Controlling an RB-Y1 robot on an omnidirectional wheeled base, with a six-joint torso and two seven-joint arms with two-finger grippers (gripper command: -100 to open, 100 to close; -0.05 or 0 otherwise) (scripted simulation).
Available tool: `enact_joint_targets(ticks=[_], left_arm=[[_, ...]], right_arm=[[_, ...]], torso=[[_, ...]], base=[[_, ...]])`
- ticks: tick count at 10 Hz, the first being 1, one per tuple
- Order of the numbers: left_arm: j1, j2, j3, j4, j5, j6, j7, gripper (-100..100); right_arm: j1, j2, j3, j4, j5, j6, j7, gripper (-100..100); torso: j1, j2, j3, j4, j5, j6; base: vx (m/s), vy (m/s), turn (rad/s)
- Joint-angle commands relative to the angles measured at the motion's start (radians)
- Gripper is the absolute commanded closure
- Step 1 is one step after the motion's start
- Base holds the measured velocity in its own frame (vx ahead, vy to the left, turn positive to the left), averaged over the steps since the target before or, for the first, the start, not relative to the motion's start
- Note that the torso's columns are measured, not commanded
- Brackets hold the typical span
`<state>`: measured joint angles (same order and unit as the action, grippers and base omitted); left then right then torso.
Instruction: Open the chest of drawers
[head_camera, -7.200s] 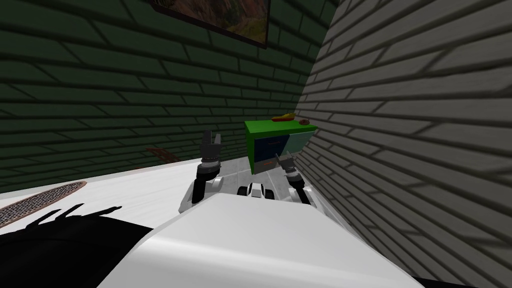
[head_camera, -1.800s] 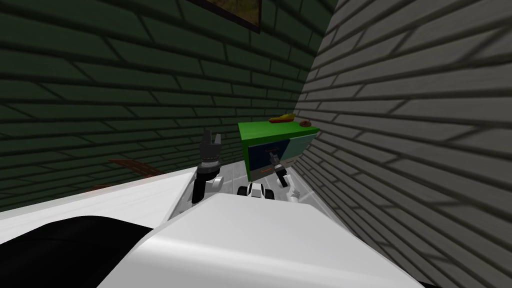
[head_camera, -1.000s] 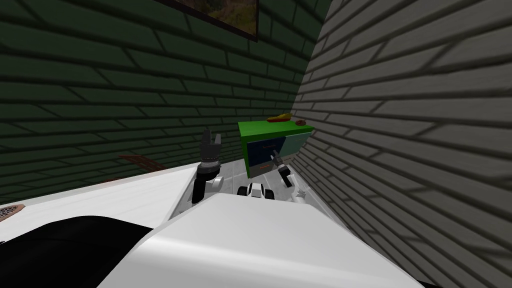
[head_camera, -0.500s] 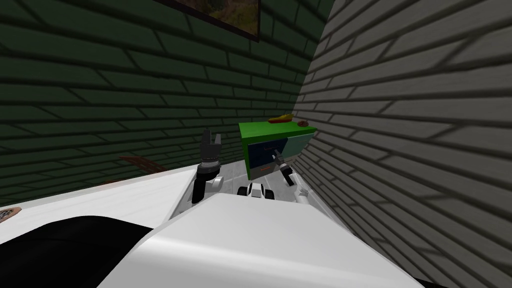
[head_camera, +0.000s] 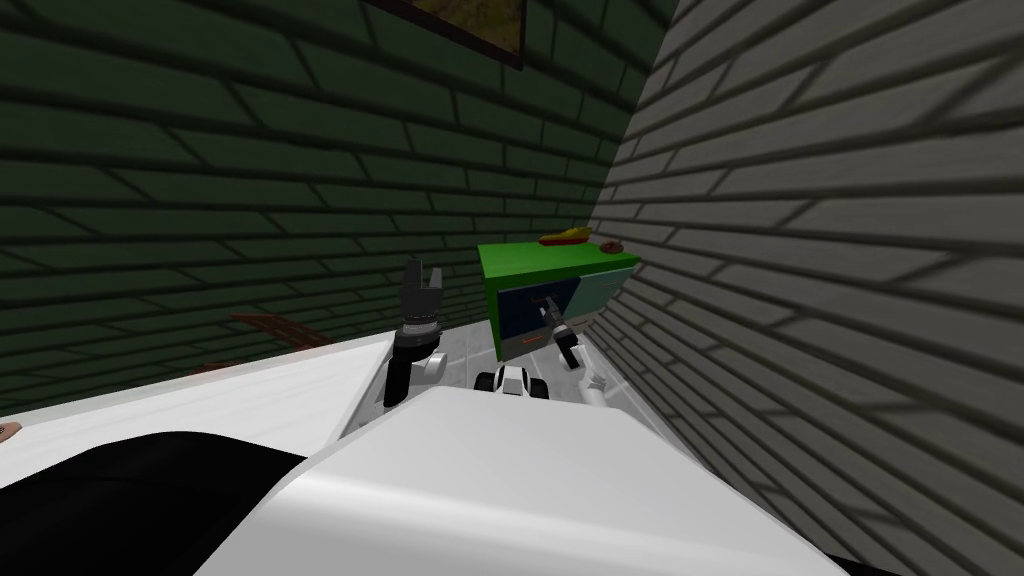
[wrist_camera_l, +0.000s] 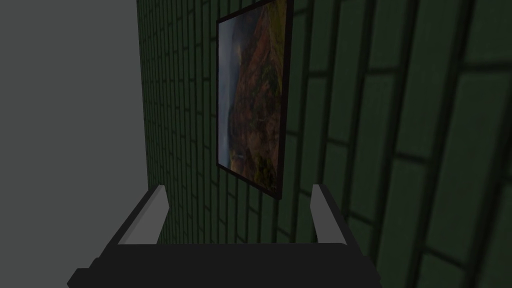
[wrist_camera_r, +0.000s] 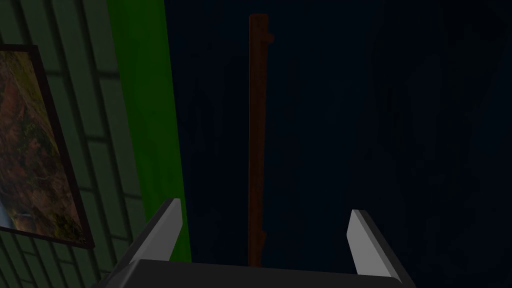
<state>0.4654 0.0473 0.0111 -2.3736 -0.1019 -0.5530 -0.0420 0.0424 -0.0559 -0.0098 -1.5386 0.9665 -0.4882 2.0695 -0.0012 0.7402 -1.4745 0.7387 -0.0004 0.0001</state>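
A green chest of drawers (head_camera: 520, 262) stands in the corner where the dark green wall meets the grey one. Its front carries a dark blue drawer (head_camera: 535, 302), a teal one (head_camera: 600, 288) and a grey one below. My right gripper (head_camera: 545, 305) is up against the dark blue drawer front (wrist_camera_r: 350, 125). Its fingers are open, and the thin reddish-brown handle bar (wrist_camera_r: 257, 140) runs between them without being touched. My left gripper (head_camera: 421, 277) is raised to the left of the chest, open and empty (wrist_camera_l: 239, 200).
A yellow object (head_camera: 563, 237) and a small dark red one (head_camera: 610, 246) lie on the chest's top. The grey brick wall (head_camera: 820, 250) runs close along my right side. A framed picture (head_camera: 470, 25) hangs on the green wall. A white tabletop spreads to the left.
My right gripper has risen from the chest's lower grey drawer to the dark blue drawer front. Over the last second the view has shifted slightly. The left arm has stayed put.
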Motion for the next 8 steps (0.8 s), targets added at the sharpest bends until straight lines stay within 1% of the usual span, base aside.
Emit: enact_joint_targets(ticks=[1, 2, 3, 4, 5, 6, 7, 8], left_arm=[[0.000, 0.000, 0.000, 0.000, 0.000, 0.000, 0.000, 0], [0.000, 0.000, 0.000, 0.000, 0.000, 0.000, 0.000, 0], [0.000, 0.000, 0.000, 0.000, 0.000, 0.000, 0.000, 0], [0.000, 0.000, 0.000, 0.000, 0.000, 0.000, 0.000, 0], [0.000, 0.000, 0.000, 0.000, 0.000, 0.000, 0.000, 0], [0.000, 0.000, 0.000, 0.000, 0.000, 0.000, 0.000, 0], [0.000, 0.000, 0.000, 0.000, 0.000, 0.000, 0.000, 0], [0.000, 0.000, 0.000, 0.000, 0.000, 0.000, 0.000, 0]], right_arm=[[0.002, 0.058, 0.000, 0.000, 0.000, -0.002, 0.005, -100], [0.004, 0.045, 0.001, -0.002, 0.000, -0.001, 0.003, -100], [-0.017, 0.036, 0.006, -0.005, 0.007, 0.027, -0.017, -100], [-0.028, 0.030, 0.008, -0.007, 0.010, 0.041, -0.028, -100], [-0.021, 0.032, 0.007, -0.007, 0.008, 0.031, -0.022, -100], [0.000, 0.046, 0.001, -0.002, 0.001, 0.003, 0.000, 100], [-0.010, 0.041, 0.002, -0.002, 0.004, 0.018, -0.011, 100], [-0.010, 0.009, 0.002, -0.003, 0.003, 0.013, -0.007, -100]], torso=[[0.001, -0.002, -0.001, -0.001, 0.000, 0.000], [0.002, -0.003, -0.002, -0.001, 0.000, 0.000], [0.001, -0.003, -0.002, -0.001, 0.000, 0.000], [0.002, -0.004, -0.003, -0.001, 0.001, 0.000], [0.003, -0.005, -0.003, -0.001, 0.001, 0.000], [0.001, -0.002, -0.002, -0.001, 0.000, 0.000], [-0.001, 0.001, 0.000, 0.000, 0.000, 0.000], [0.000, -0.001, -0.001, -0.001, 0.000, -0.001]], base=[[0.000, 0.000, 0.000], [0.000, 0.000, 0.000], [0.024, 0.019, 0.053], [0.053, 0.034, 0.054], [0.027, 0.017, 0.009], [-0.022, -0.011, -0.075], [-0.015, -0.007, -0.028], [-0.010, 0.000, 0.001]])
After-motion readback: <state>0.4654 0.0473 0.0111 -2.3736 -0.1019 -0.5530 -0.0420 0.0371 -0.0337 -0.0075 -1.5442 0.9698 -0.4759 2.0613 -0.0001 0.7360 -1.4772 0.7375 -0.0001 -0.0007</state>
